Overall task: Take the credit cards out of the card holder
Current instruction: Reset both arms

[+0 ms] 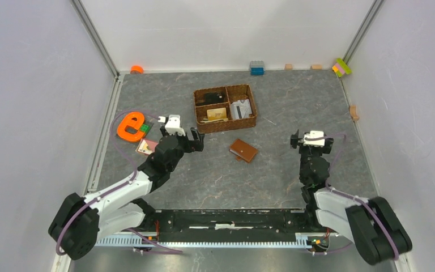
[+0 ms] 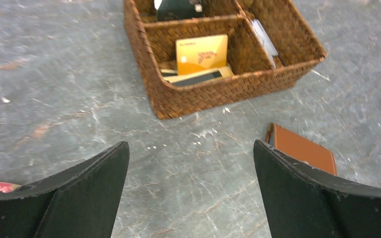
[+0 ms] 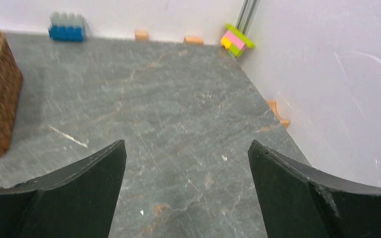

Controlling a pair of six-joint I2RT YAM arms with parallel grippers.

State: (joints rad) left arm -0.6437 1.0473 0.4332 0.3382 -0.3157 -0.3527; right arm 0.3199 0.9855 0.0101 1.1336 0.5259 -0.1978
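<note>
So, grey marbled tabletop [image 1: 294, 102]: white walls on three sides, arm bases at near edge.
Left gripper [image 2: 191, 144]: black fingers spread wide, nothing between them; above bare tabletop just left of basket's near-left corner, aimed toward basket and wallet.
Right gripper [image 3: 186, 142]: black fingers spread wide too, nothing gripped; above bare tabletop on right side, well apart from wallet, facing far right corner.
Brown woven compartment basket [image 1: 226, 126]: far centre of tabletop, three compartments visible.
Orange plastic letter "e": far left, beside left arm's wrist.
Small brown leather-look card holder [image 1: 243, 150]: folded shut, flat on tabletop, just in front of basket, between the two grippers, touching neither.
Gold-tan credit card [image 2: 202, 52]: in basket's near-left compartment, propped against back divider.
Pale card with dark strip [image 2: 198, 77]: same compartment, flat in front of gold one.
Pale grey-white cards [image 1: 241, 107]: in basket's right compartment, count unclear.
Blue toy block [image 1: 256, 68]: against far wall.
</note>
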